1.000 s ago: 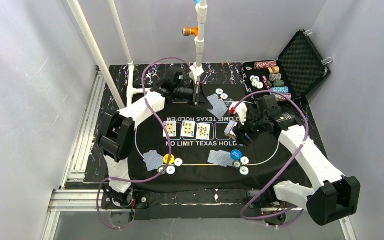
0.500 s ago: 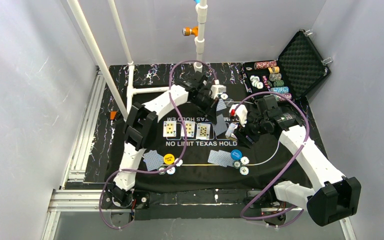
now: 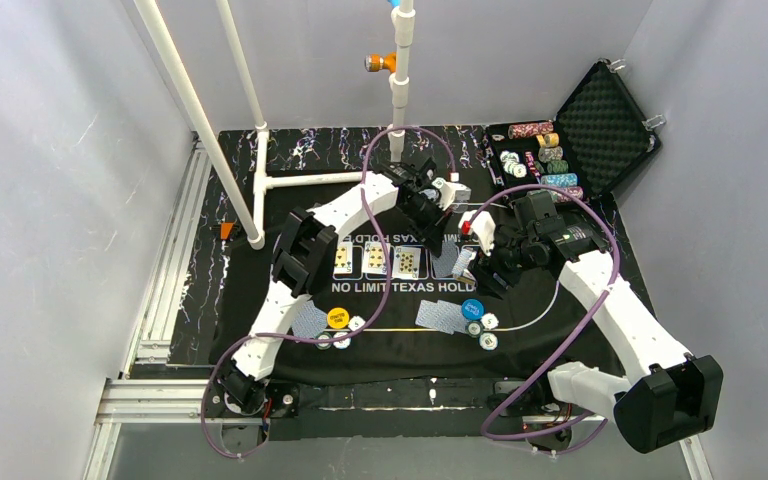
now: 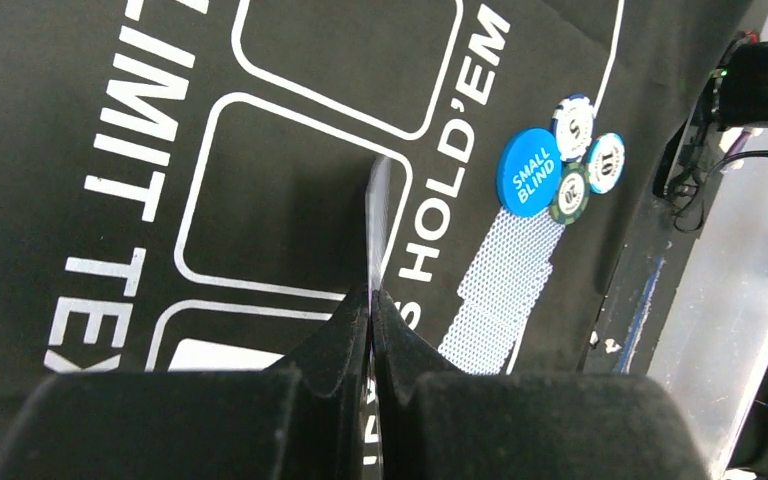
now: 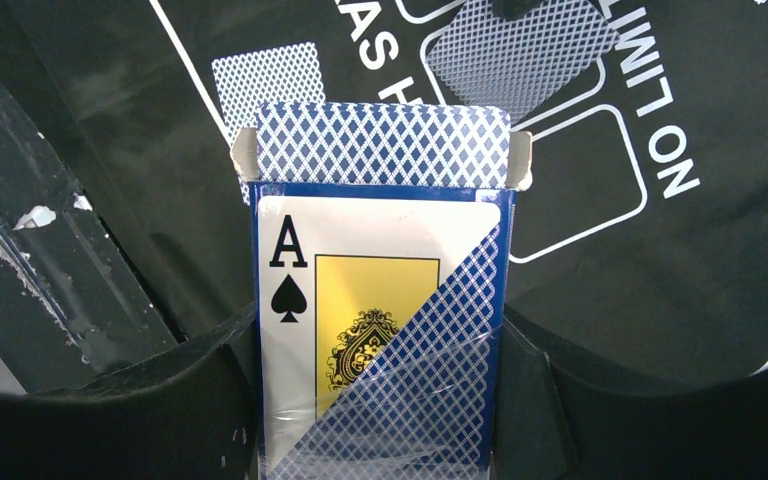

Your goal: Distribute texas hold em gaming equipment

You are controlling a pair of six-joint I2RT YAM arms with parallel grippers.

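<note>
Three face-up cards (image 3: pixel 373 258) sit in a row mid-mat (image 4: pixel 50 60). The blue Small Blind button (image 4: pixel 528 172) lies near right with three chips (image 4: pixel 572 118) by it. The yellow button (image 3: pixel 337 318) lies near left, with what looks like three more, though they are small in view. Face-down cards (image 3: pixel 307 320) lie beside each button. The open foam-lined case (image 3: pixel 605 125) at far right holds several chip stacks (image 3: pixel 532 129). The left gripper (image 4: pixel 371 295) has its jaws pressed together, pinching one card (image 4: pixel 375 215) edge-on over the mat. The right gripper (image 5: pixel 375 350) has its jaws spread, clamping the sides of an open card box (image 5: pixel 380 290).
</note>
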